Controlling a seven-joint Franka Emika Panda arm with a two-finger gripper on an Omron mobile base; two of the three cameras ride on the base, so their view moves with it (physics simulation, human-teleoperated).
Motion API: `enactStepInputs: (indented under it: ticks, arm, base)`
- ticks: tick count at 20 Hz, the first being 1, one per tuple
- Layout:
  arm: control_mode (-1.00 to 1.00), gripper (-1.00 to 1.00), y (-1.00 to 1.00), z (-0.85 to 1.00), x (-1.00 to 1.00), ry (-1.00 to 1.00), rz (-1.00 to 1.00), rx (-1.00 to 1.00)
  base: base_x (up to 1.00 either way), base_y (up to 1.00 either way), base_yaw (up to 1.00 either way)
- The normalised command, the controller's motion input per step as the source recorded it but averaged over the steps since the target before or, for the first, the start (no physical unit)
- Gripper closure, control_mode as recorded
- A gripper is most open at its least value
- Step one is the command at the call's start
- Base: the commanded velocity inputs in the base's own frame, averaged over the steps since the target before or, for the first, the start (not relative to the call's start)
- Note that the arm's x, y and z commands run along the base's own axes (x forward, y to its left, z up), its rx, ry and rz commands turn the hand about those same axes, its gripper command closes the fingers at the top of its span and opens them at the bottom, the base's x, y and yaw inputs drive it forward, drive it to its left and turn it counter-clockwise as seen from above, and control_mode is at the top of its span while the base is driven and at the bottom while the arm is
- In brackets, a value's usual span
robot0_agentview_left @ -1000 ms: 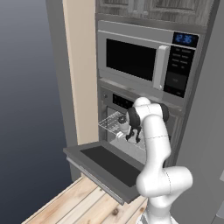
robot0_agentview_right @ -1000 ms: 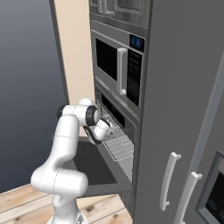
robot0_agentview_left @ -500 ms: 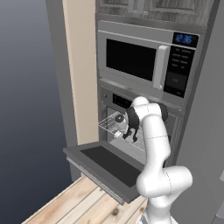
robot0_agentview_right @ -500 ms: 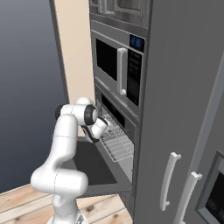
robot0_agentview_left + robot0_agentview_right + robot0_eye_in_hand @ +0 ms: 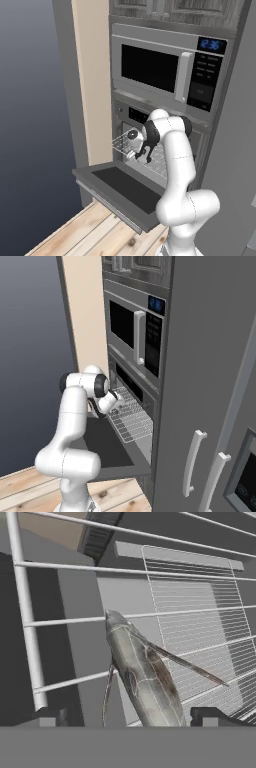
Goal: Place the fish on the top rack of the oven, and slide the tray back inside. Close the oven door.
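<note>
Step in hand, by judgement: letting go of the fish (image 5: 145, 679) on the top rack (image 5: 131, 418), first part of the task. Oven door (image 5: 119, 187) hanging open to the near left, flat and low, with the oven (image 5: 131, 116) cavity behind it. Top rack pulled out over the door, its wire grid reaching toward the near side. End effector (image 5: 127, 716) just above the rack at its left part, finger tips standing wide on both sides of the fish and apart from it, so nothing gripped. Fish lying across the wires of the rack, resting there by itself.

Next move, as a guess: lifting the end effector clear of the fish without knocking it, then pushing the front edge of the rack far inward until fully inside; only after that raising the door.

Writing: blue digits on the microwave (image 5: 165, 70) clock at the upper right, too small to read with certainty. No brand or label legible elsewhere.
</note>
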Motion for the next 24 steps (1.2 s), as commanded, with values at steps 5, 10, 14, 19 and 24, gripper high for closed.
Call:
enactStepInputs:
  ticks: [5, 10, 14, 19, 24]
  arm:
    - [-1.00, -1.00, 0.14, 0.26, -0.02, 0.00, 0.00, 0.00]
    - [-1.00, -1.00, 0.24, 0.33, -0.28, 0.03, 0.00, 0.00]
    - [-1.00, -1.00, 0.41, 0.08, -0.63, 0.11, 0.00, 0.00]
    - [-1.00, -1.00, 0.50, 0.00, -0.73, 0.14, -0.01, 0.03]
    - [-1.00, -1.00, 0.17, -0.04, -0.22, 0.10, -0.08, 0.10]
  base:
    - [0.00, 0.00, 0.00]
    - [0.00, 0.00, 0.00]
    - [0.00, 0.00, 0.00]
    - [0.00, 0.00, 0.00]
    - [0.00, 0.00, 0.00]
